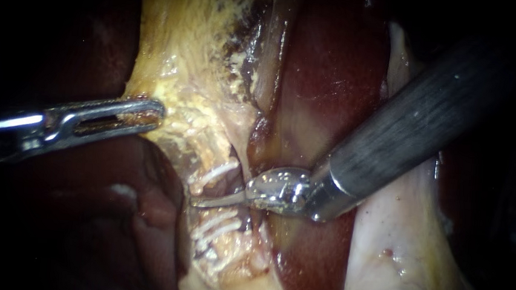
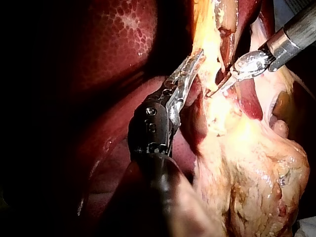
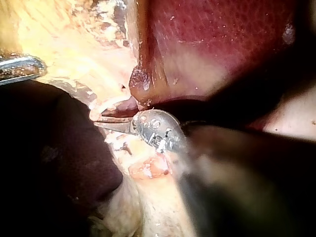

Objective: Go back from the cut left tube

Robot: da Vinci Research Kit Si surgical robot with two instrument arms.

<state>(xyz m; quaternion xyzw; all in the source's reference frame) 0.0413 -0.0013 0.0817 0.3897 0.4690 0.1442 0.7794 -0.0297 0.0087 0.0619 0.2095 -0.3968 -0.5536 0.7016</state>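
Light: one bright pool, centred on pale yellow tissue [image 1: 180, 42], falling off to black at both sides of the endoscope view.
Backdrop: liver [image 1: 336, 65], dark red, glossy, finely mottled in the left wrist view.
Beyond the tissue in that view: small grey-blue patch [image 2: 284, 9], possibly a drape.

And the left instrument [image 1: 159, 112] ran off the left edge, shaft cut short, jaws clamped, tips sunk in yellow tissue [image 1: 179, 54]. On the right instrument [image 1: 200, 202], the shaft was a blur in its wrist view, its thin tip in plain view across the front of that tissue.
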